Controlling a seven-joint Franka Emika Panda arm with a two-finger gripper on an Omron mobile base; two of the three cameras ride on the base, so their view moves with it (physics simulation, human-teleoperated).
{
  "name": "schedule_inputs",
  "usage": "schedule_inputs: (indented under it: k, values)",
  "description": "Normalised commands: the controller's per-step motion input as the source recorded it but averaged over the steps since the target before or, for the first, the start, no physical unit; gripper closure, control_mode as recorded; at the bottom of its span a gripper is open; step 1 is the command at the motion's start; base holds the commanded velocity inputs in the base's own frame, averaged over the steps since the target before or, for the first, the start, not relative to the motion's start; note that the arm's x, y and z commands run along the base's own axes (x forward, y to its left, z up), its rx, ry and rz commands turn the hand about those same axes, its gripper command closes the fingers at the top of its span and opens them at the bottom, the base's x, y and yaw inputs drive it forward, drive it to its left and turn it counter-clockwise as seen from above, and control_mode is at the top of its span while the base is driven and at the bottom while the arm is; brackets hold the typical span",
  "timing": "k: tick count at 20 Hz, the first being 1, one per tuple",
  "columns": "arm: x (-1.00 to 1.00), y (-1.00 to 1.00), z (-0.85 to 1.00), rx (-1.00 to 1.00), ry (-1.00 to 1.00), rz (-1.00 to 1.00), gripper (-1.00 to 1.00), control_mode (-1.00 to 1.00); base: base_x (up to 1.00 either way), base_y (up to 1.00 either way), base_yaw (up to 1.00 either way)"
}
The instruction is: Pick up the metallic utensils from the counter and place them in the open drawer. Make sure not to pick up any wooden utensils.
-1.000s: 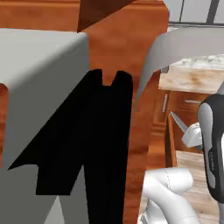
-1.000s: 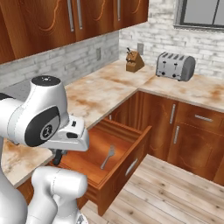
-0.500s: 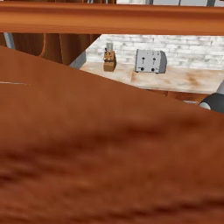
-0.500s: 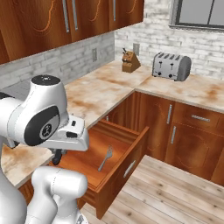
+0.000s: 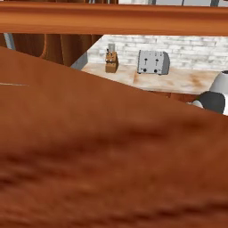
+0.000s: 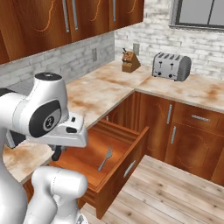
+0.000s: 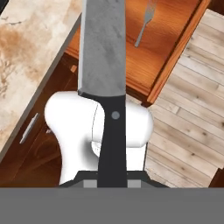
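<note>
Since a second ago my base has barely moved: the toaster [image 6: 171,66] and knife block [image 6: 128,62] sit only slightly further left in the right base view. Claw [image 7: 112,181] nearly closed on a knife [image 7: 103,52], dark handle between the tips, grey blade pointing away. Open drawer [image 6: 133,148] lies ahead below the worktop [image 6: 98,94], one fork [image 6: 105,158] already inside. Judgement: carrying step, second utensil. Best to bring the blade over the drawer's middle, lower it flat beside the fork, clear of the front edge, then let go.
</note>
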Motion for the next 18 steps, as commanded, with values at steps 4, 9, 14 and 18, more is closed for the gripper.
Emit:
schedule_inputs:
  k: [4, 9, 14, 18]
  values:
    - [0.99, 0.37, -0.32, 0.0, 0.28, 0.0, 1.0, -1.0, 0.0, 0.0, 0.0]
    - [1.0, 0.22, -0.59, 0.0, 0.09, 0.0, 1.0, -1.0, 0.0, 0.0, 0.0]
    - [0.99, -0.05, -0.56, 0.0, 0.07, -0.07, 1.0, -1.0, 0.0, 0.0, 0.0]
    - [0.98, -0.18, -0.56, 0.0, 0.08, -0.04, 1.0, -1.0, 0.0, 0.0, 0.0]
